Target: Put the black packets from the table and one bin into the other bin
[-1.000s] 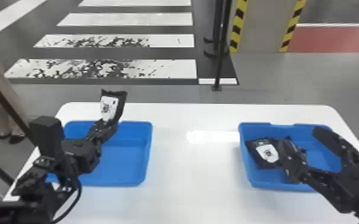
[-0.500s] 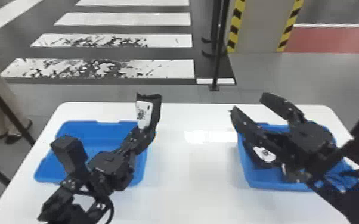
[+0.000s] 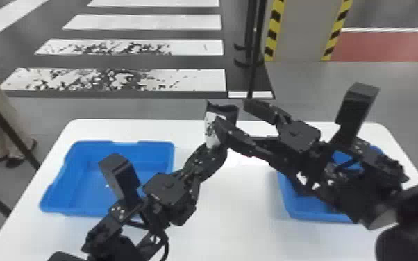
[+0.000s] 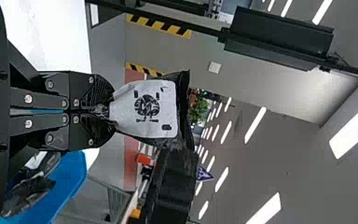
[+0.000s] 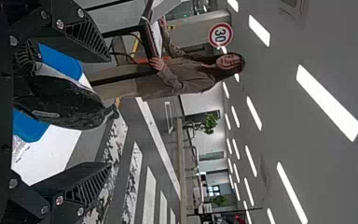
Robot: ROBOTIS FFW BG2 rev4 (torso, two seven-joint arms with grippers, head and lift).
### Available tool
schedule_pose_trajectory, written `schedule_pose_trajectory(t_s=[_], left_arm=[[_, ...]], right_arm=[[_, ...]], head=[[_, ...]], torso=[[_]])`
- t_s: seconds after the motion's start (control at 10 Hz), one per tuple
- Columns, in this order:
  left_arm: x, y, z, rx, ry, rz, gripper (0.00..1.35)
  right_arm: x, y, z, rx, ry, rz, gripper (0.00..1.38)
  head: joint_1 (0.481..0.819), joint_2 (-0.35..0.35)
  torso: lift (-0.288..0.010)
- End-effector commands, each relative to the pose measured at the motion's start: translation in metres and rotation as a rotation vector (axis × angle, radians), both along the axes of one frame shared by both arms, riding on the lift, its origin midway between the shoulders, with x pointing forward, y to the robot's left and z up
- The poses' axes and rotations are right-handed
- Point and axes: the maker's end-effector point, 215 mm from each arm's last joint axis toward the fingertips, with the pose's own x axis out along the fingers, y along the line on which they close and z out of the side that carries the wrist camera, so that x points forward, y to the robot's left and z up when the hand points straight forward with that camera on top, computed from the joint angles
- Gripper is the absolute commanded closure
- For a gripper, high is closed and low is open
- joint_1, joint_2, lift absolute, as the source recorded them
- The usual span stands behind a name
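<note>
Behind the white table (image 3: 236, 218), noted a striped floor (image 3: 198, 80) and a column (image 3: 298, 31) edged in yellow and black. At the left claw (image 4: 103, 111), found closed fingers, pinching one end of a black packet (image 4: 144, 109), raised above the table, between the two bins. At the right claw (image 3: 234, 118), found fingers spread wide, with the packet between; contact with either finger not confirmed, nothing gripped. Judged to be a handover in progress.

Farther out, in the right bin (image 3: 319, 217), recorded other packets (image 4: 30, 186); no count possible, being partly hidden by the right arm. On the visible floor of the left bin (image 3: 125, 154), no packet identified.

Assessed as near completion, with the right bin the likely destination. Outstanding, by that reading: close the right claw, release the left, lower the packet into the right bin and let go.
</note>
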Motion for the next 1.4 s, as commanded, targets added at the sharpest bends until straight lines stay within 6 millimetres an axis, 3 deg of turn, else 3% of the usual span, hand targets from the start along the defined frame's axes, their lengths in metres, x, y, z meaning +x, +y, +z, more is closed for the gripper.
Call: schedule_pose_trajectory(t_s=[0.0,0.1,0.2,0.3,0.4,0.9,1.0,1.1,1.2,1.3], left_arm=[[-0.004,-0.011,0.004,-0.010,-0.006,-0.025,1.21],[-0.004,-0.009,0.003,-0.013,-0.003,-0.021,1.21],[-0.004,-0.008,0.003,-0.012,-0.003,-0.019,1.21],[-0.003,-0.007,0.003,-0.012,-0.006,-0.017,1.21],[-0.003,-0.007,0.003,-0.011,-0.004,-0.017,1.21],[-0.001,0.001,0.004,-0.022,-0.012,0.002,1.21],[0.000,0.003,0.004,-0.036,-0.011,0.007,1.09],[0.001,0.006,0.002,-0.040,-0.010,0.014,0.75],[0.001,0.009,-0.002,-0.036,-0.002,0.020,0.41],[0.001,0.012,-0.003,-0.036,-0.001,0.029,0.18]], right_arm=[[0.007,0.006,-0.008,-0.008,0.016,0.013,0.25],[0.009,0.009,-0.010,-0.017,0.016,0.018,0.27],[0.008,0.016,-0.018,-0.037,0.038,0.036,0.57],[0.005,0.028,-0.022,-0.049,0.048,0.073,1.14],[0.003,0.033,-0.023,-0.048,0.051,0.083,1.28],[0.002,0.035,-0.010,-0.037,0.010,0.082,1.28],[0.003,0.033,-0.006,-0.032,-0.002,0.076,1.28],[0.011,0.022,0.003,-0.022,-0.029,0.049,1.28],[0.024,-0.001,0.016,-0.021,-0.065,-0.007,1.28],[0.042,-0.039,0.024,-0.046,-0.097,-0.094,1.28]], head=[[0.695,0.015],[0.695,0.008],[0.695,0.007],[0.695,0.013],[0.695,0.026],[0.695,0.052],[0.695,0.053],[0.695,0.054],[0.695,0.052],[0.695,0.037]], torso=[[-0.110],[-0.110],[-0.110],[-0.110],[-0.110],[-0.110],[-0.110],[-0.110],[-0.110],[-0.110]])
